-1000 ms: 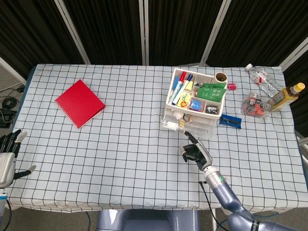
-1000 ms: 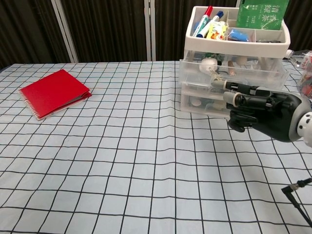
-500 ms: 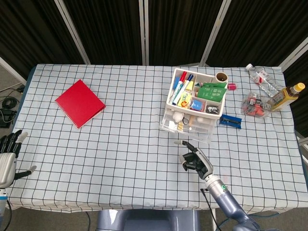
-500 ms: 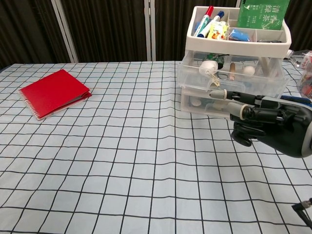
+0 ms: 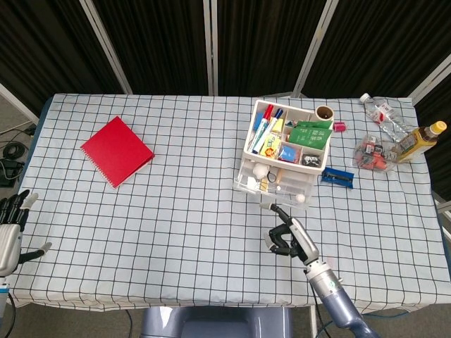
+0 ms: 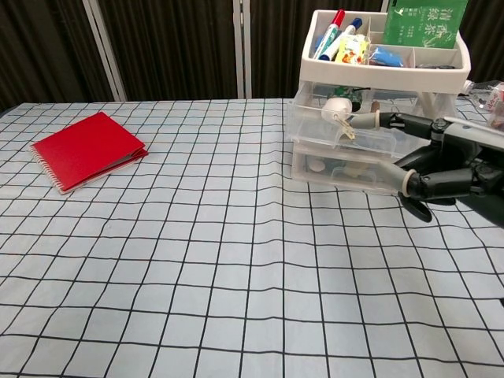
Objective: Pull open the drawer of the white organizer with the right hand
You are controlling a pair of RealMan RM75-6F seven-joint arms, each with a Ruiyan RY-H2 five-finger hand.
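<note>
Hovering near the desk's front edge, my right hand [image 5: 288, 234] holds nothing, fingers [image 6: 370, 120] loosely spread, just before the organizer's [image 5: 282, 158] protruding drawer [image 5: 275, 187]; left hand [image 5: 8, 229] idles open off the left edge.

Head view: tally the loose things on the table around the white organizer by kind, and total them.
Red notebook: 1
Bottles: 2, a clear one lying down and a brown yellow-capped one
Clear bag of small items: 1
Blue flat pack: 1
Small pink thing right of the organizer: 1
Total: 6
</note>
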